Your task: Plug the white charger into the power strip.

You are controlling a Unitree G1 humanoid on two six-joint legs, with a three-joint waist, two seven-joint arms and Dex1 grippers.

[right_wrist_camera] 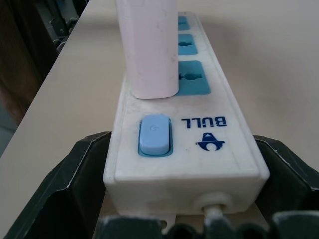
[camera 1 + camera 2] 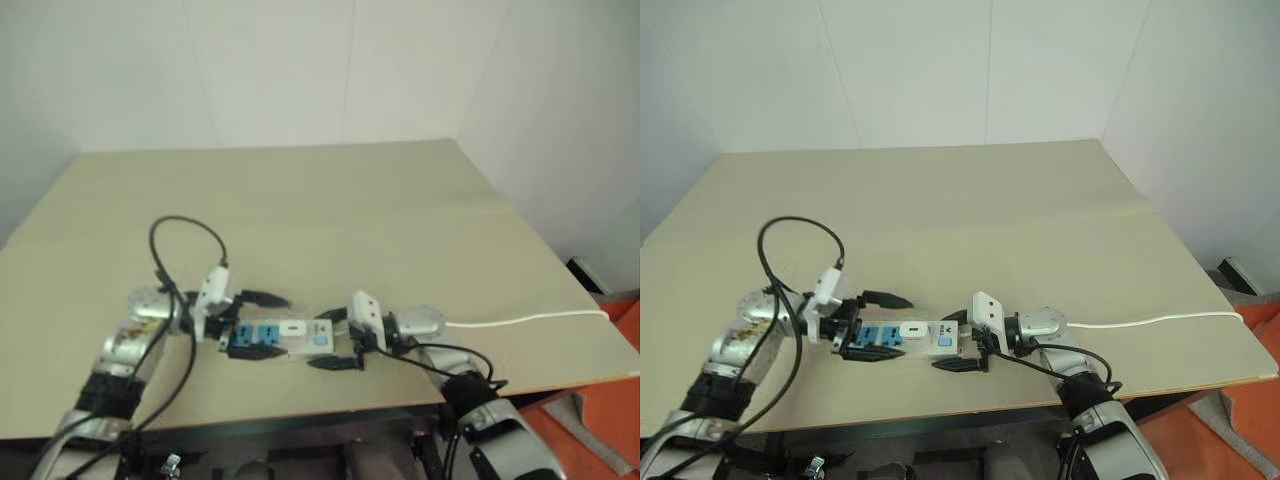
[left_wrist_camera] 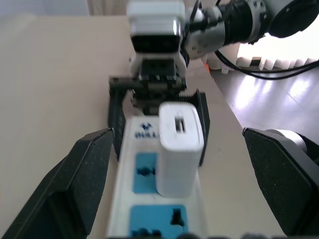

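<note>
White walls, a beige table (image 2: 330, 200) running back into the corner.

Head cam: the power strip (image 2: 283, 337) lies flat near the table's front edge, betw. the two grippers, its thin white cord (image 2: 530, 320) trailing off to the right edge of the table. The white charger (image 2: 912, 329) stands in the strip, in the socket nearest the button end; two blue sockets to its left are bare. Left gripper (image 2: 257, 325) sits at the strip's left end, jaws spread wide, one black finger on the far side, one on the near side, gripping nothing. Right gripper (image 2: 962, 342) is at the strip's right end, fingers either side of it.

Left wrist cam: charger (image 3: 180, 145) upright in its socket, apart from both fingers (image 3: 75, 189), which stand well clear of the strip (image 3: 137, 174) on each side. Beyond, the right gripper (image 3: 158, 107) clamps the far end.

Right wrist cam: strip's end (image 1: 184, 144) w/ blue button (image 1: 155, 134) sits snug betw. the dark fingers (image 1: 65, 194), both touching its sides, so jaws are closed on the strip. Charger (image 1: 148, 47) rises just behind the button.
</note>
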